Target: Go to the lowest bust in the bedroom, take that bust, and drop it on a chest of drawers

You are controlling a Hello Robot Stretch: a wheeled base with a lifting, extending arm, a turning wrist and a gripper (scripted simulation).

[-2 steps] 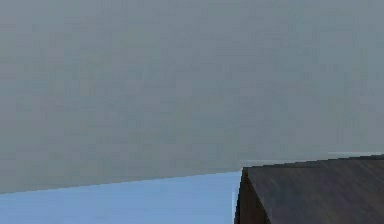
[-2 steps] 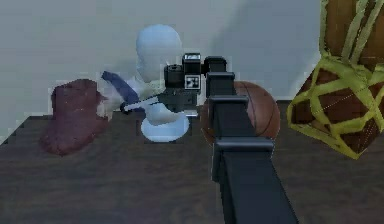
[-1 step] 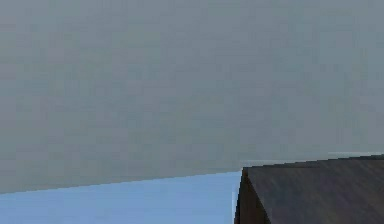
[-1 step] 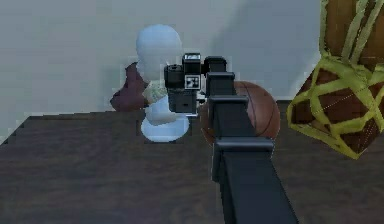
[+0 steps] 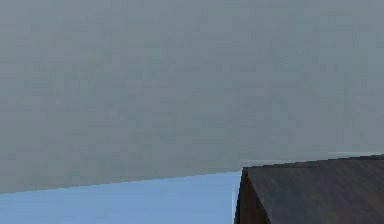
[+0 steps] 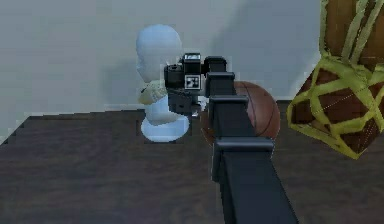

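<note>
Close by the pale wall, the white bust (image 6: 160, 50) stood upright on a dark wooden table (image 6: 80, 170). The pincer (image 6: 178, 100), at the far end of the dark arm (image 6: 245, 170), showed against the bust's lower half; whether it had hold of anything could not be told. A brown ball (image 6: 258, 105) lay behind the arm, and a net-wrapped brown object (image 6: 345, 100) sat at the arm side view's right.

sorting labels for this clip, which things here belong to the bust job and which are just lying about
Job in hand:
- white bust, standing on the dark wooden top

Just lying about:
- brown ball, behind the arm
- brown thing in yellow netting, at the arm side view's right
</note>
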